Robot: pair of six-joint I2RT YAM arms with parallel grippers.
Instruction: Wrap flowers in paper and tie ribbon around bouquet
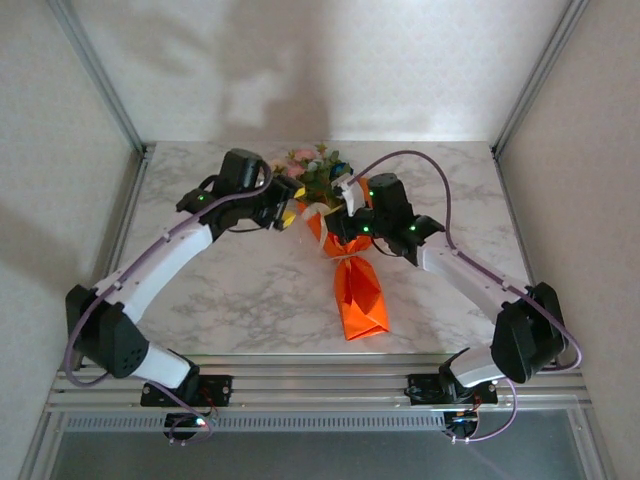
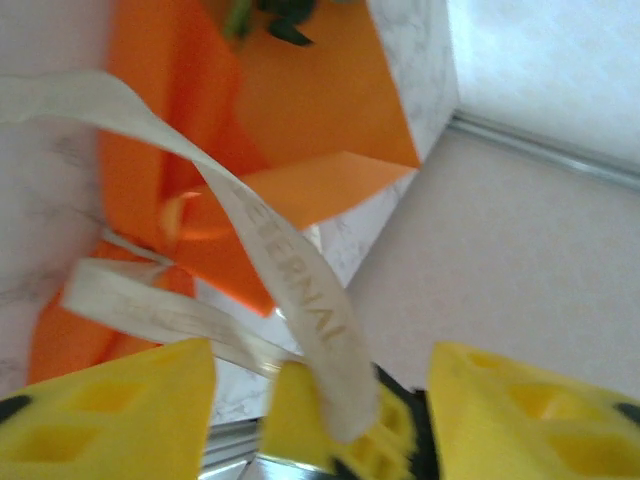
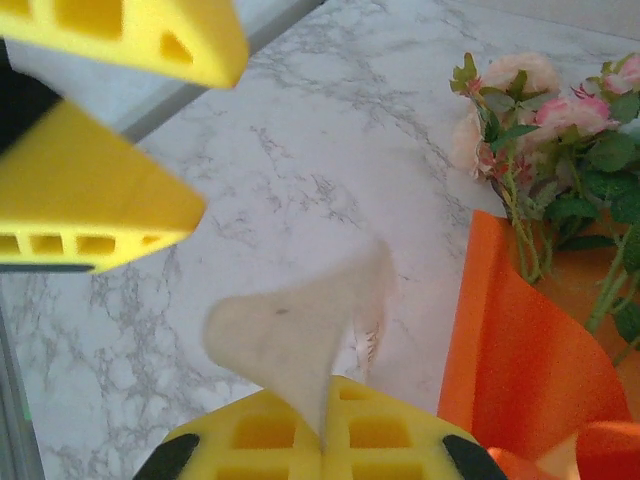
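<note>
Ribbon (image 3: 285, 340), clamped in right end effector (image 3: 322, 420) (left end effector (image 2: 325, 395) agape)

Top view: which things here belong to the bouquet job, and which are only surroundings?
For the job:
- flowers
- paper, wrapped round the stems
- ribbon, pinched in the shut right gripper
- left gripper, open, with nothing between its fingers

Only surroundings:
- table
- frame rails
</note>
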